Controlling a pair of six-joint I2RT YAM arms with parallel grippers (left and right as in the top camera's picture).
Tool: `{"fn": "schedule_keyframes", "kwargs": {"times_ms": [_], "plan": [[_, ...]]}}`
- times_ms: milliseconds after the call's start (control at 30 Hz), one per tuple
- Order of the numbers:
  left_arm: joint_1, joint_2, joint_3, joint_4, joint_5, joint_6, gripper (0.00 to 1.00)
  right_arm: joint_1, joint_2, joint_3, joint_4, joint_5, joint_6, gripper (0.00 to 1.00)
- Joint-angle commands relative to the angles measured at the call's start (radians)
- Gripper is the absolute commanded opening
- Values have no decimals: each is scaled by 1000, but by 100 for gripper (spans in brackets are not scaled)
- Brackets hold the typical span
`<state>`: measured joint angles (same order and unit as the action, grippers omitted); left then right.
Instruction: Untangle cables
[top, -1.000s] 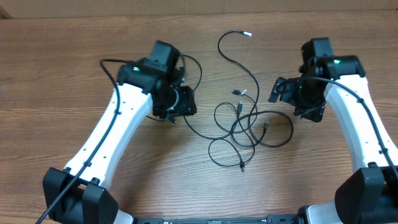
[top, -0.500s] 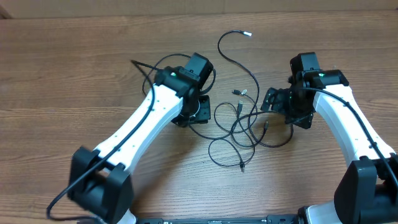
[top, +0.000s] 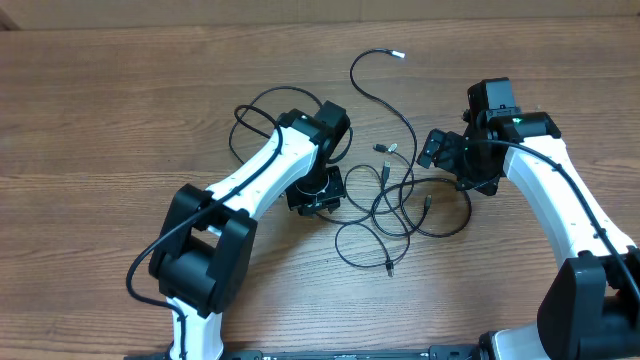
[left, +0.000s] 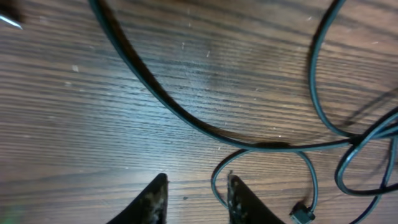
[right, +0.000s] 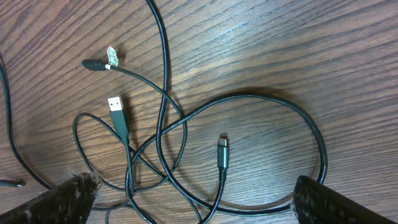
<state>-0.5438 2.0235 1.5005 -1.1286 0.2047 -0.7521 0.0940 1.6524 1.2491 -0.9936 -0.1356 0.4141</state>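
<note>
Overhead, little untangling is judged done: the cables (top: 395, 205) are seen laid in crossing loops in the middle of the bench (top: 90, 120), with one strand alone trailing clear toward the far edge. At left, the left gripper (left: 196, 186) is set low over the grained wood, its fingers narrowly parted around nothing, though a thin loop possibly touches one tip. Cords are slim, black, round and rubbery. At right, the right gripper (right: 196, 199) is spread wide above a flat metallic plug (right: 116, 104).
</note>
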Motion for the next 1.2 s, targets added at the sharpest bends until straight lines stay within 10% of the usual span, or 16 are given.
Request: {"fn": "schedule_keyframes", "kwargs": {"times_ms": [0, 333, 1167], "plan": [[-14, 44, 5, 0, 49, -82, 27, 2, -5, -2, 5, -8, -3, 100], [-63, 117, 5, 34, -40, -367, 34, 2, -5, -2, 5, -8, -3, 100], [-73, 131, -35, 93, -179, -385, 23, 2, -5, -2, 5, -8, -3, 100]]}}
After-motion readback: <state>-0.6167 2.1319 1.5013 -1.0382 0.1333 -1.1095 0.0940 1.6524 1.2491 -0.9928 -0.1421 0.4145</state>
